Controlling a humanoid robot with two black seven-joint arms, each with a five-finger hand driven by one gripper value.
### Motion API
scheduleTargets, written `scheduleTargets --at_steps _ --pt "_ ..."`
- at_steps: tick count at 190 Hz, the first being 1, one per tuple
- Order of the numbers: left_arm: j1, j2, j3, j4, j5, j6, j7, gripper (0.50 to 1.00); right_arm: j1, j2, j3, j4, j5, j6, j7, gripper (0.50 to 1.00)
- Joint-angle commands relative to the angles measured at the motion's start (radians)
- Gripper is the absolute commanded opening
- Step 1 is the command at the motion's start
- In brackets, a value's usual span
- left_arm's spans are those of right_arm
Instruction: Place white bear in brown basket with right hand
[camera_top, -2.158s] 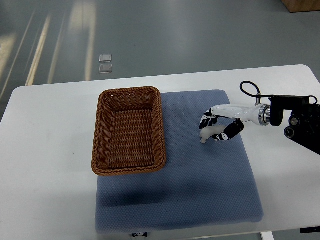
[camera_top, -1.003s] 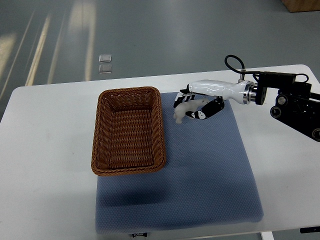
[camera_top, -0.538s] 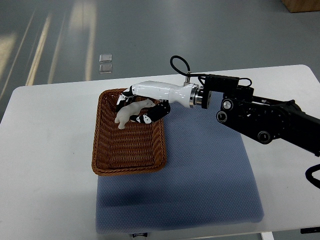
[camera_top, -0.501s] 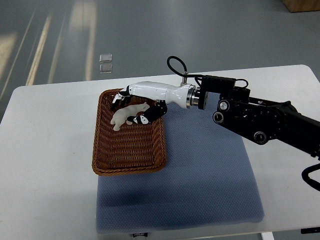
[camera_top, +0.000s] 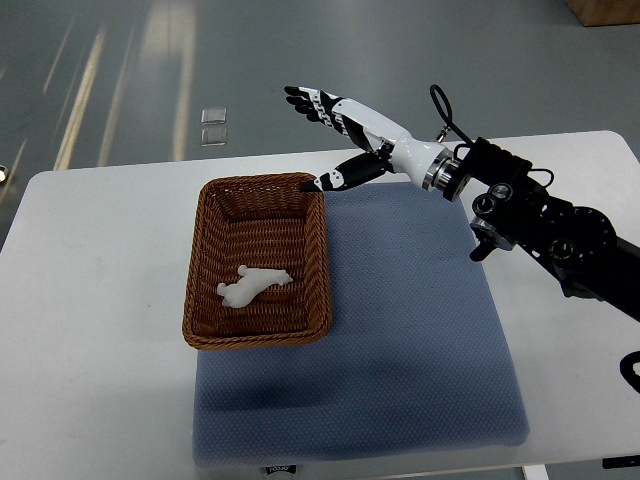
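Observation:
The white bear (camera_top: 252, 285) lies on its side on the floor of the brown wicker basket (camera_top: 203, 262), toward the near end. My right hand (camera_top: 322, 135) hovers above the basket's far right corner with its fingers spread wide and nothing in them. Its black and white arm (camera_top: 520, 215) reaches in from the right edge. The left arm does not show.
The basket stands on a white table (camera_top: 90, 300), partly over the left edge of a blue-grey mat (camera_top: 410, 340). Grey floor lies beyond the table's far edge, with two small pale squares (camera_top: 210, 125) on it.
My right hand carried the bear leftward from the mat to above the basket, let it go, and rose back toward the far right. The bear now rests inside the basket.

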Motion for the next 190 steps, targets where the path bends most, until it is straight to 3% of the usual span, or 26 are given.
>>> scheduleTargets --at_steps 1,12,80,128,190 --pt "0.001 0.000 0.000 0.000 -0.001 0.000 0.000 1.000 -0.037 -0.021 0.010 0.001 0.104 0.063 -0.002 0.960" --pt "-0.001 0.000 0.000 0.000 0.000 0.000 0.000 1.000 -0.064 -0.029 0.011 -0.001 0.159 0.093 -0.004 0.960" --pt "0.001 0.000 0.000 0.000 0.000 0.000 0.000 1.000 -0.124 -0.026 0.031 -0.101 0.484 0.107 -0.009 0.960" --pt "0.001 0.000 0.000 0.000 0.000 0.000 0.000 1.000 -0.132 -0.023 0.034 -0.145 0.673 0.107 -0.193 0.960" --pt "-0.001 0.000 0.000 0.000 0.000 0.000 0.000 1.000 -0.138 -0.037 0.036 -0.148 0.705 0.087 -0.199 0.962"
